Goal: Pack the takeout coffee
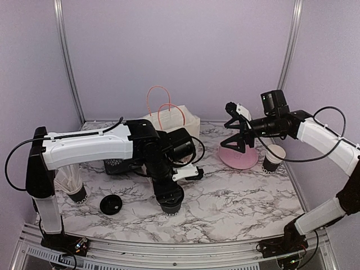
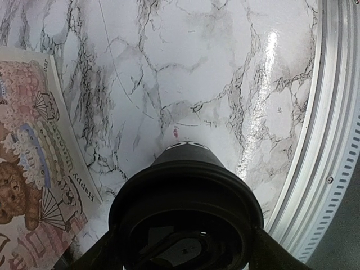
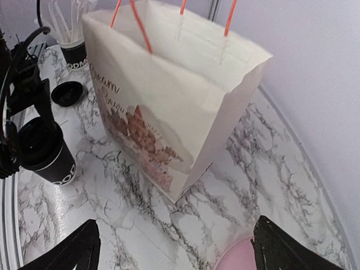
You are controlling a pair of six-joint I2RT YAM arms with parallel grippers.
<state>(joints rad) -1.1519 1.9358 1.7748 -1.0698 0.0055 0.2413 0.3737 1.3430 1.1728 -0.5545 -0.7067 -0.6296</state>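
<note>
Coffee cup (image 3: 53, 166) upright, lidded, axis vertical.

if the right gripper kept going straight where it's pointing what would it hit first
Most likely the paper bag: the right gripper, jaws open, faces its printed side near the bottom corner, with nothing between, though depth is unclear.

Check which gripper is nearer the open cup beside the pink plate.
Right. The right gripper hangs above the pink plate, just left of the open cup; the left gripper is mid-table around a lidded cup, far off.
</note>
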